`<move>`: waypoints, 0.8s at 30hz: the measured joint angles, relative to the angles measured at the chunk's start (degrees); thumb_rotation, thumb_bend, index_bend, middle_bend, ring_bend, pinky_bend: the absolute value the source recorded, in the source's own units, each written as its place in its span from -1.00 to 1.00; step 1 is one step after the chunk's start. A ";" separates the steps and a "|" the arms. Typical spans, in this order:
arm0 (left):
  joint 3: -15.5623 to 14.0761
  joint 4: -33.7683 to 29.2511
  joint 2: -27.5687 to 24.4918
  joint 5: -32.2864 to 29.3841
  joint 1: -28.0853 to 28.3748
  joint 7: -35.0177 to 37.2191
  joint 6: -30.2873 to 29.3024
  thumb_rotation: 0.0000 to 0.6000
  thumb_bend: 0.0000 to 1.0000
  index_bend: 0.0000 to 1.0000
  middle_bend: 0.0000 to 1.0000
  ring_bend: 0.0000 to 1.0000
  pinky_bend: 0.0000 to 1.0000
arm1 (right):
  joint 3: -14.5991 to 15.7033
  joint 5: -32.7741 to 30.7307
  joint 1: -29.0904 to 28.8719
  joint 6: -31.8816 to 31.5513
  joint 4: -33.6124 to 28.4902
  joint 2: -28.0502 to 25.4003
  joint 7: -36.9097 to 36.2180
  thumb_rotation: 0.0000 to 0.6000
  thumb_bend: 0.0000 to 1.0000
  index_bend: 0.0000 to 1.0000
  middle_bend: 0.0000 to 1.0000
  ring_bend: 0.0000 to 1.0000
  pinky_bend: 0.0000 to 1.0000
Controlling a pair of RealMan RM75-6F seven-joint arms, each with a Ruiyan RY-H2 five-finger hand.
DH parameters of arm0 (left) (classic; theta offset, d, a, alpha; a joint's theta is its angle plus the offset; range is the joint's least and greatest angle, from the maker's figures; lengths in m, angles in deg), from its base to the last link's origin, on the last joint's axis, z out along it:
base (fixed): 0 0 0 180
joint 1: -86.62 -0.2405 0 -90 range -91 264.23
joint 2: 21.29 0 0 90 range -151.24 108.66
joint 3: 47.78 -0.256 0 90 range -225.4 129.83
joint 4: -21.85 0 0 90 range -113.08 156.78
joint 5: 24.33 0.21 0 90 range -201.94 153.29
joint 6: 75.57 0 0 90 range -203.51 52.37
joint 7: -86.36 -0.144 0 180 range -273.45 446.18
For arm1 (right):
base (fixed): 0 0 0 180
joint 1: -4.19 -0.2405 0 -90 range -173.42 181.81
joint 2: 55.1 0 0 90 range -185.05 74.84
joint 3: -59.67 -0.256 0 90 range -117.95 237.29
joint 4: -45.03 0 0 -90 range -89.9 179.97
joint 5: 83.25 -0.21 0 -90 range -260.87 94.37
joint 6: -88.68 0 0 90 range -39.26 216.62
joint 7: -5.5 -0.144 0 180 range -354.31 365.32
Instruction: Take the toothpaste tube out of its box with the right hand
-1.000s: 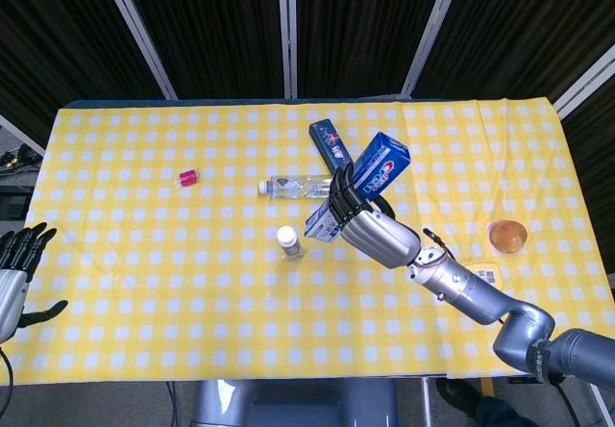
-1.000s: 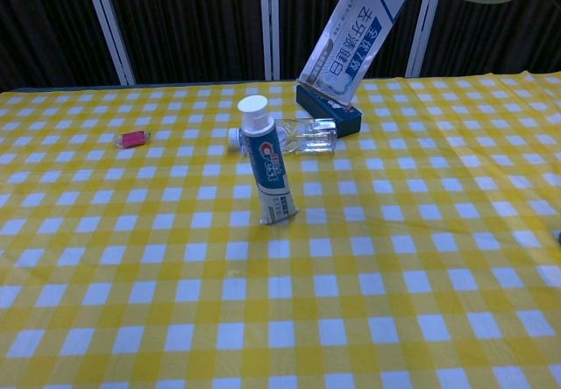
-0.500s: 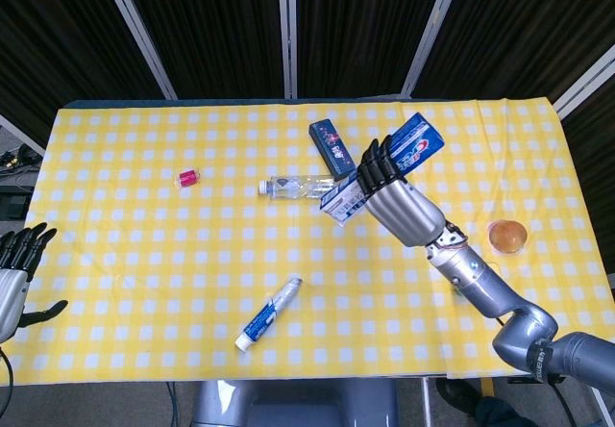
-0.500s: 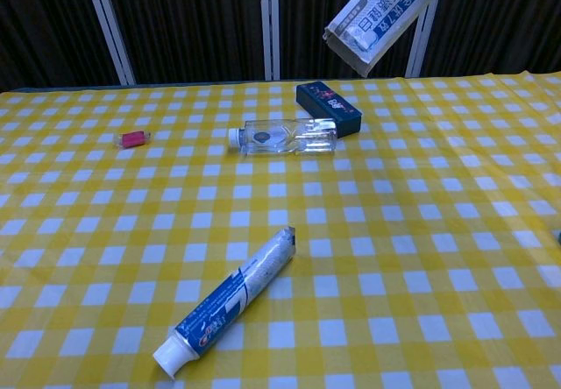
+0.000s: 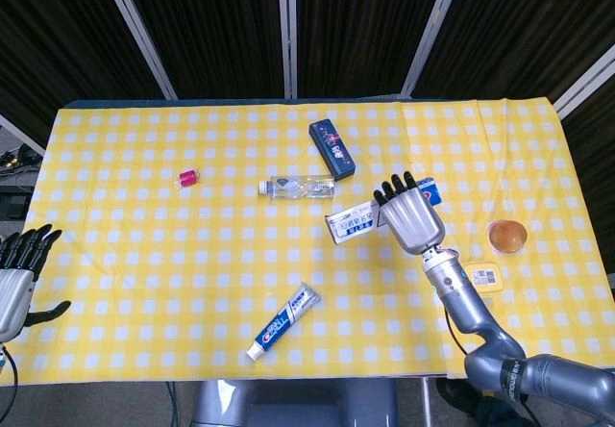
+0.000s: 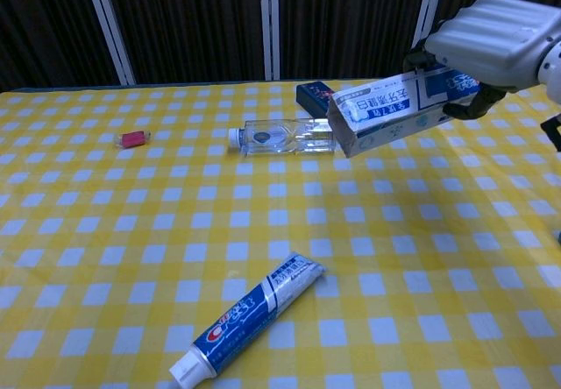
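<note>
Toothpaste tube [image 5: 282,322] [image 6: 248,317] out of box, flat on yellow checked worktop [image 5: 144,254] [image 6: 105,231] near front edge, white cap toward front-left, crimped end toward back-right, touching nothing. Toothpaste box [image 5: 360,219] [image 6: 394,109] up off worktop, roughly level, open end toward left, well apart from tube. Right hand [image 5: 411,217] [image 6: 495,43] wrapped around right part of box, fingers [image 5: 394,188] [image 6: 419,58] curled over top edge, firm hold. Clear plastic bottle [image 5: 298,188] [image 6: 285,136] on its side behind tube, white cap left, just left of box's open end in chest view. Dark blue box [image 5: 332,148] [image 6: 313,96] flat behind bottle. Small red item [image 5: 187,177] [image 6: 133,138] far left-back, alone. Cup of amber liquid [image 5: 507,237] near right edge; small yellow-rimmed item [image 5: 483,277] just in front of it, detail too small. Left hand [image 5: 19,278] off left edge of worktop, holding nothing, fingers apart, head view only.
</note>
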 measured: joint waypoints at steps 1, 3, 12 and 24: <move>0.02 0.04 0.03 -0.10 0.04 -0.04 0.08 1.00 -1.00 -1.00 -1.00 -1.00 -1.00 | 0.21 -0.88 -0.09 0.64 0.30 0.70 -0.91 1.00 -0.71 -0.65 -0.63 -0.69 -0.63; 0.08 0.12 0.06 -0.32 0.09 -0.07 0.18 1.00 -1.00 -1.00 -1.00 -1.00 -1.00 | 0.46 -2.49 -0.27 1.59 0.35 1.43 -1.71 1.00 -0.91 -0.79 -0.75 -0.77 -0.68; 0.30 0.46 -0.02 -0.80 0.06 0.36 0.08 1.00 -1.00 -1.00 -1.00 -1.00 -1.00 | 2.52 1.20 0.76 -1.89 -3.09 -0.13 -3.23 1.00 -1.00 -0.87 -0.81 -0.82 -0.72; -0.16 -0.22 -0.34 1.44 -0.78 0.44 -2.24 1.00 -1.00 -1.00 -1.00 -1.00 -1.00 | 9.11 17.41 12.60 -21.41 -2.58 -10.87 -22.52 1.00 -1.00 -0.78 -0.79 -0.92 -0.83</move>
